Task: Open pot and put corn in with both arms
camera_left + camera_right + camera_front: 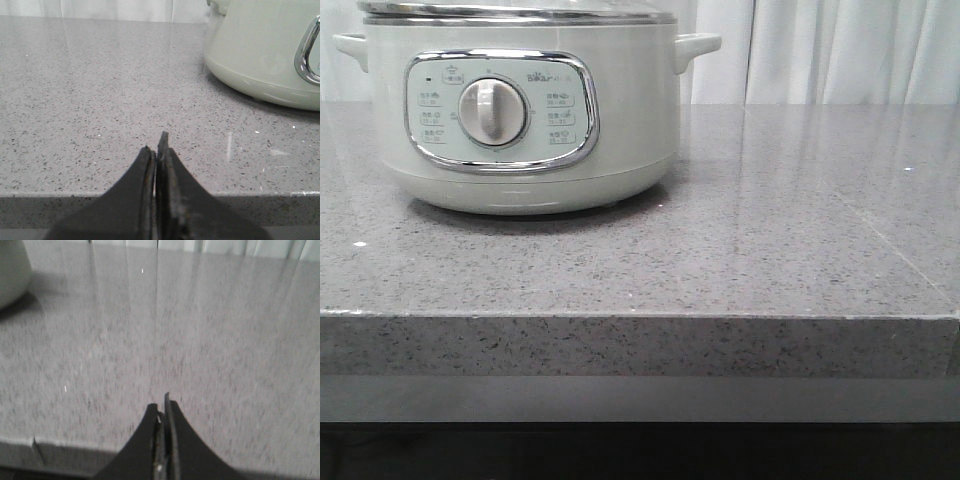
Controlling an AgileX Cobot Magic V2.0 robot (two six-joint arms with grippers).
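Front view: the pot point(525, 110) is sitting on the grey speckled countertop point(740, 250), toward the left and back of the surface. Its metal-rimmed lid point(515, 12) is resting in place on top, cut off by the upper edge of the picture. The chrome-framed control panel point(502, 110) is facing the camera, with the silver dial point(491, 111) at its centre. Two small side handles are projecting from the body, one at the left edge of the picture and the right handle point(697, 45) over the bare counter. White curtains point(840, 50) are hanging behind the counter. Neither arm is showing in this view, and the corn is not showing either.

Left wrist view: the left gripper point(159, 145) is hovering at the counter's front edge, its dark fingers pressed together with nothing between them. The pot's pale lower wall and a piece of the chrome frame are lying well apart from the fingertips, further back on the counter.

Right wrist view: the picture is blurring somewhat. The right gripper point(162, 407) is likewise hovering by the front edge, jaws clenched tight on nothing. Only a curved sliver of the pot and its shadow are appearing at the far corner, well apart from the fingers. Bare speckled stone is filling the rest, with curtain folds at the back.
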